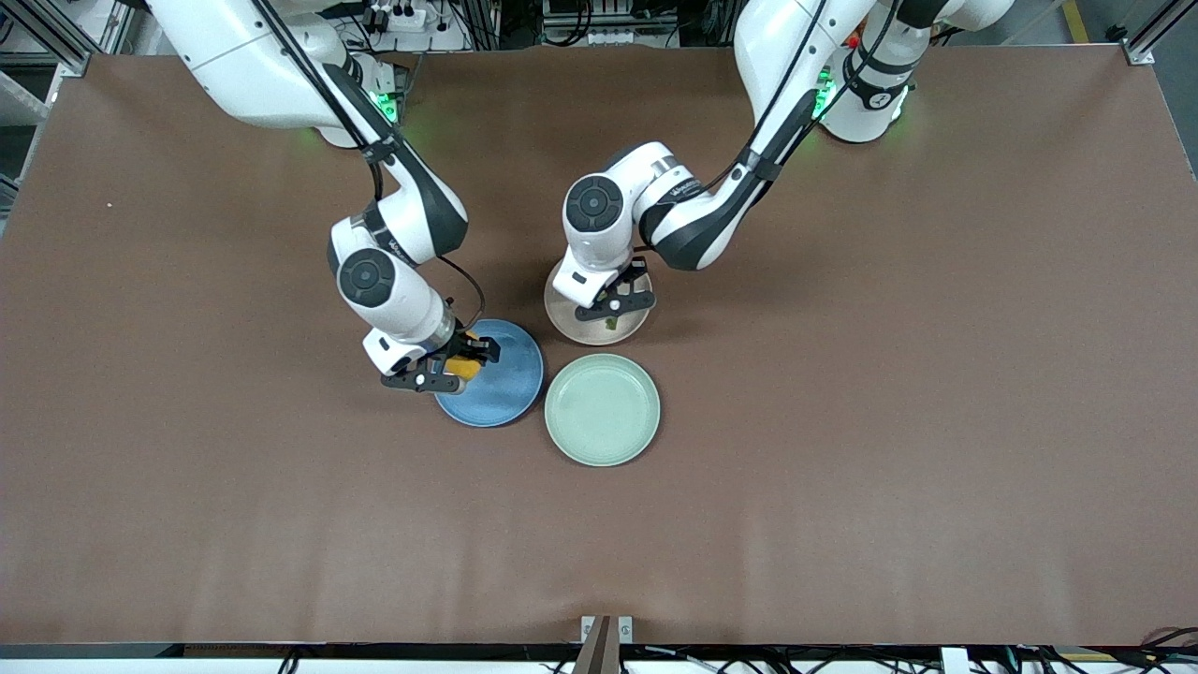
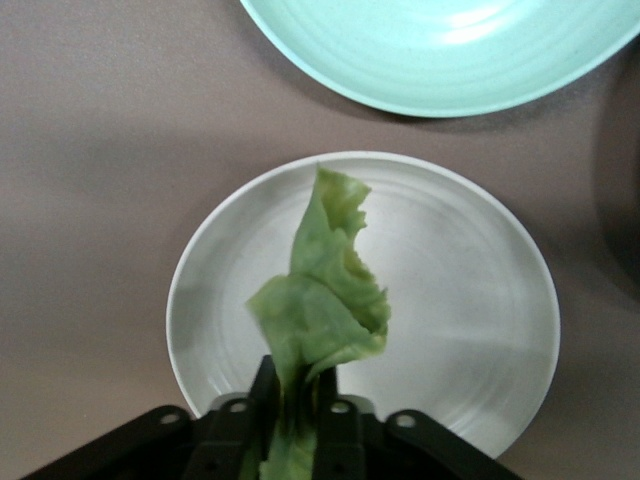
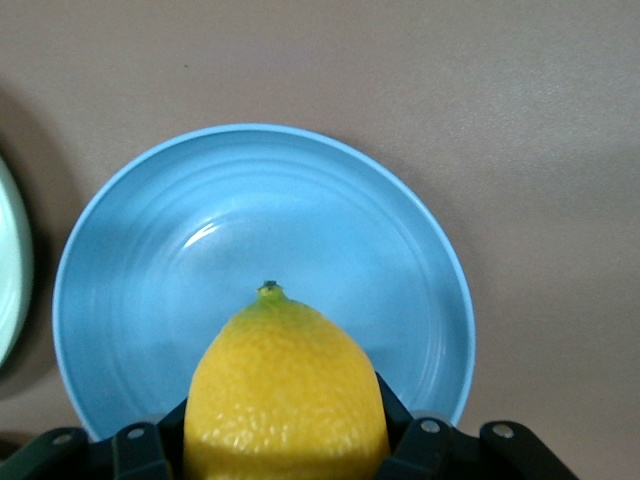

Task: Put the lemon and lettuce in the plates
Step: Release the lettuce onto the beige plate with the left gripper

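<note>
My right gripper is shut on the yellow lemon and holds it over the blue plate, at that plate's edge toward the right arm's end. In the right wrist view the lemon fills the jaws above the blue plate. My left gripper is shut on the green lettuce leaf over the pale beige-pink plate. In the left wrist view the lettuce hangs from the jaws over that plate.
A pale mint-green plate lies beside the blue plate, nearer to the front camera than the beige-pink plate; it also shows in the left wrist view. The three plates sit close together on the brown table.
</note>
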